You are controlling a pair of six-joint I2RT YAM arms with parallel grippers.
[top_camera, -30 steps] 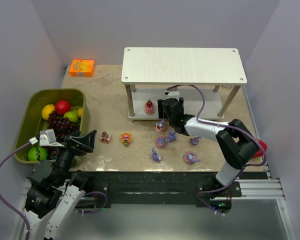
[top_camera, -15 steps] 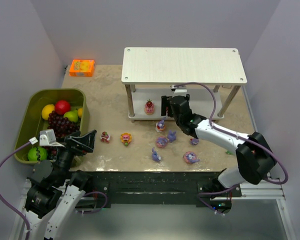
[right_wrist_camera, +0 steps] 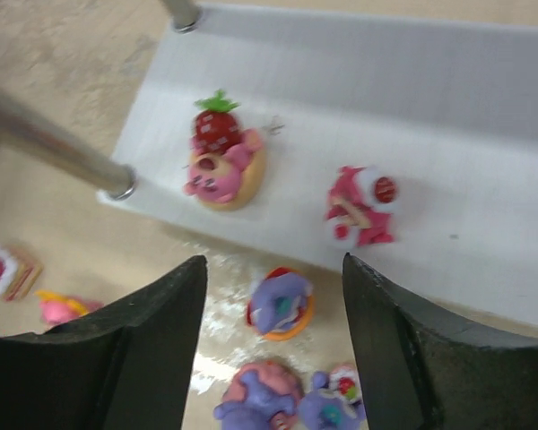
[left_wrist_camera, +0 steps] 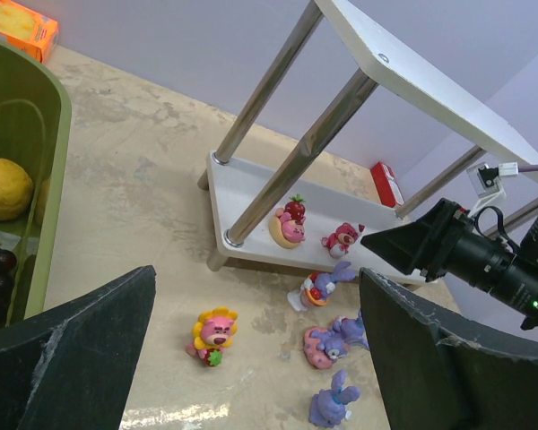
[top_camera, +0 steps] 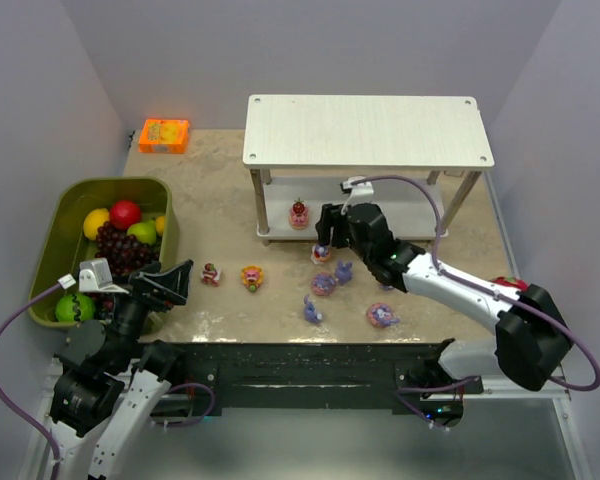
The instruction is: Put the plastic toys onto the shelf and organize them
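Observation:
The white shelf (top_camera: 368,130) stands at the back. Its lower board (right_wrist_camera: 448,134) holds a strawberry cake figure (right_wrist_camera: 217,161) and a pink-red figure (right_wrist_camera: 359,206). My right gripper (top_camera: 325,236) is open and empty at the board's front edge, over a purple bunny on an orange base (right_wrist_camera: 281,305). More bunnies (top_camera: 323,285) (top_camera: 312,311) (top_camera: 382,316) lie on the table near it. A red cake figure (top_camera: 211,273) and a yellow-maned pink figure (top_camera: 251,277) stand further left. My left gripper (top_camera: 165,285) is open and empty, high at the near left, apart from the toys.
An olive-green bin (top_camera: 110,182) with fruit stands at the left. An orange box (top_camera: 164,135) lies at the back left. A red object (top_camera: 522,290) shows by the right arm at the table's right edge. The shelf legs (left_wrist_camera: 318,143) stand at the corners of the lower board.
My right gripper has shifted a little left and toward me from the shelf's lower board, while its arm has stretched out to the right. The left arm has not moved.

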